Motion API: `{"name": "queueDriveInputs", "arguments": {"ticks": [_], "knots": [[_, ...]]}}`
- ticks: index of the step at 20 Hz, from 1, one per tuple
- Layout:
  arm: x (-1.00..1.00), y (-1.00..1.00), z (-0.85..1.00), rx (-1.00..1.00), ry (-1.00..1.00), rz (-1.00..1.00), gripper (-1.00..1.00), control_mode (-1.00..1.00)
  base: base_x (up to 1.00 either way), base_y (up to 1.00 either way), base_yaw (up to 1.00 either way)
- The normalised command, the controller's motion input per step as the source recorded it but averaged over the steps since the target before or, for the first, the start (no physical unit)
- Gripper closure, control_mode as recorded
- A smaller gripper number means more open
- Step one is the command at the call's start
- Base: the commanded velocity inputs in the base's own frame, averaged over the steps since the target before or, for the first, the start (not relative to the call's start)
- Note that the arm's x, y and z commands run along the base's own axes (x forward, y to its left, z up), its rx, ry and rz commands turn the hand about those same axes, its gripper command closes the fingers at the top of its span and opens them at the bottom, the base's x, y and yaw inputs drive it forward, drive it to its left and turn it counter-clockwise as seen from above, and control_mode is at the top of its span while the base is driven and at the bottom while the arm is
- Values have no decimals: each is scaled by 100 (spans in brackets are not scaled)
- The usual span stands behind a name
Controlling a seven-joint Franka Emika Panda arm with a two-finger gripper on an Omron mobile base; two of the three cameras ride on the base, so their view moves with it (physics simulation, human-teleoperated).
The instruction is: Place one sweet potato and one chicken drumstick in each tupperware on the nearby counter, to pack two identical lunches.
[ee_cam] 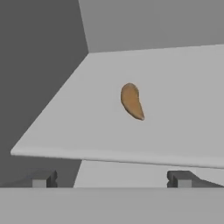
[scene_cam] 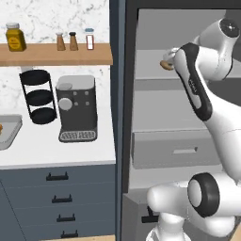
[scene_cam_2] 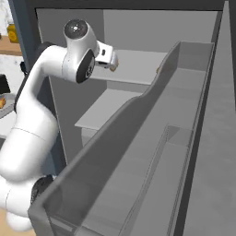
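Fingers (ee_cam: 111,180), spread wide and empty, face the fridge shelf (ee_cam: 65,131). One sweet potato (ee_cam: 131,101) lies mid-shelf, well beyond them. Risk: approaching low could strike the shelf edge, or nudge the potato deeper.

coffee machine (scene_cam: 76,107): grey, in the middle left of the left base view
black rack (scene_cam: 38,96): three round tiers, just left of the coffee machine
wooden shelf (scene_cam: 56,54): upper left
yellow jar (scene_cam: 15,37): on the shelf, far left
shakers (scene_cam: 66,41): on the shelf, side by side
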Motion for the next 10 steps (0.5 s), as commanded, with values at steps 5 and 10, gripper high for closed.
{"name": "queueDriveInputs", "arguments": {"ticks": [5, 10], "knots": [[100, -1, -12, -1, 10, 0, -100, -100, 0, 0, 0], [71, -20, -45, -7, 0, 0, -100, -100, 0, 0, 0]]}}
